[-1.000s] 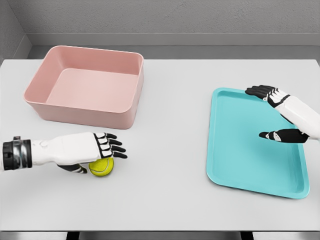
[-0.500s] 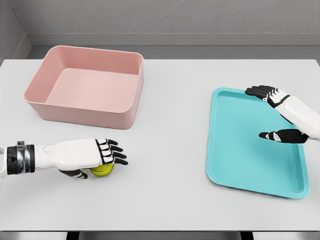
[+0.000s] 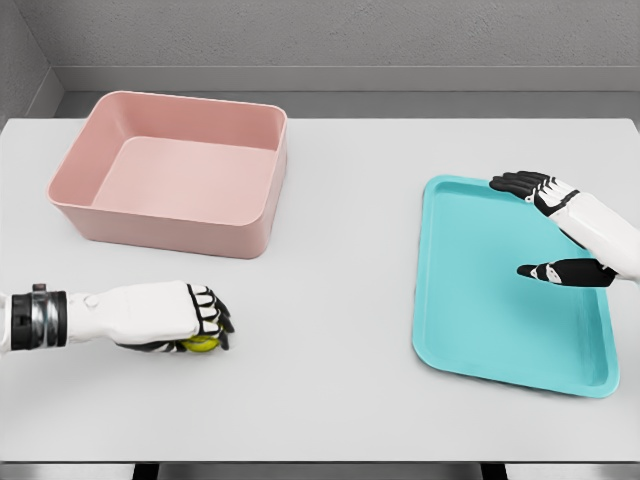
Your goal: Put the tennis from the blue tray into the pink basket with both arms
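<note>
A white desk (image 3: 340,260) seen from the robot's head camera. The left robot hand (image 3: 175,315) reached in low from the left edge, its black-tipped fingers (image 3: 210,318) curled down over a yellow-green tennis ball (image 3: 201,344), gripping it against the desk surface (only a sliver of the ball showed beneath the palm). Beyond this robot hand, farther from the robot and slightly to its left, stood the pink basket (image 3: 250,215), a rectangular bin with nothing visible inside it. The ball was near the basket's front wall but apart from it.

Far across the desk, the right robot hand (image 3: 560,230) hovered over the far right part of a blue tray (image 3: 470,300), fingers spread wide and holding nothing. The tray lay flat beneath and in front of that robot hand, well apart from the ball.
</note>
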